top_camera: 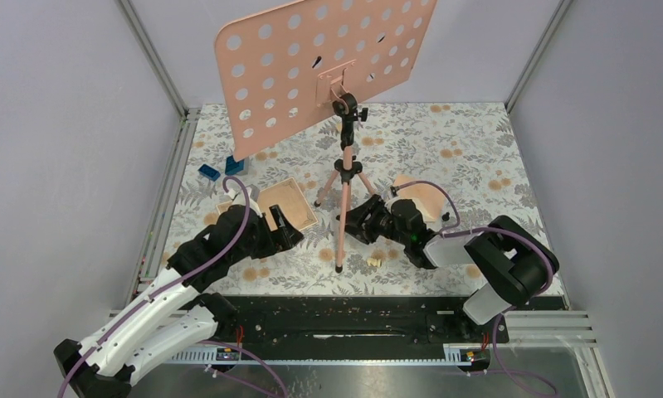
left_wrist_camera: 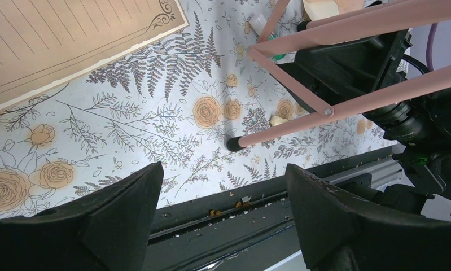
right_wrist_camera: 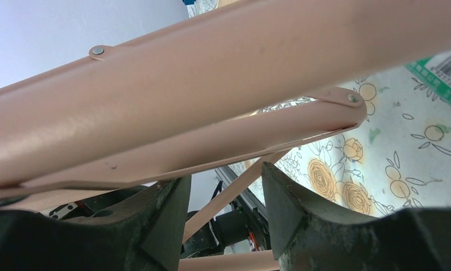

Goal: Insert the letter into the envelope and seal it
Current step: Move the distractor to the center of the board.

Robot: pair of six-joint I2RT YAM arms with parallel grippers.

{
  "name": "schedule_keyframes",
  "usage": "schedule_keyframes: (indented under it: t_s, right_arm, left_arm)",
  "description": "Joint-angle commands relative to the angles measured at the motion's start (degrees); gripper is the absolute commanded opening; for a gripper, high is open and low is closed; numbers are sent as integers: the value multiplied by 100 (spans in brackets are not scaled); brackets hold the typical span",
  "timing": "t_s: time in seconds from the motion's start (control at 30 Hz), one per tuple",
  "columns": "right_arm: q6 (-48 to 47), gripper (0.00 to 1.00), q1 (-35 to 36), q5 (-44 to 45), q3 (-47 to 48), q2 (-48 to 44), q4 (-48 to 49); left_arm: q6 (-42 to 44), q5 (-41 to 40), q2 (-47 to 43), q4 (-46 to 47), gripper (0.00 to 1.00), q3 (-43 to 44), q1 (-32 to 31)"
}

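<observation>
By the look of it, no step of the task was done. The letter (top_camera: 288, 202) lay flat on the worktop (top_camera: 477, 149), left of centre. The envelope (top_camera: 419, 193) lay well apart, right of centre, past the tripod stand (top_camera: 343, 191). The left jaws stood wide and empty just below the letter. The right jaws, partly apart, gripped nothing beside a stand leg. Inserting and sealing remained.

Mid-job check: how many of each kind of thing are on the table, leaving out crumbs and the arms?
Letter: 1
Envelope: 1
Stand: 1
Blue blocks: 2
Green-and-white labelled item: 1
Total: 6
</observation>
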Motion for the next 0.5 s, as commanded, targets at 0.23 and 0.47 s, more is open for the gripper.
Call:
schedule_keyframes:
  t_s: [0.23,0.47]
  right_arm:
    - [-213,57,20,250,735,393,214]
    - [-329,58,-6,330,1112,638,162]
  left_arm:
    - [108,-115,-39,51,81,255,28]
    - [125,-154,-86,-32,81,274,29]
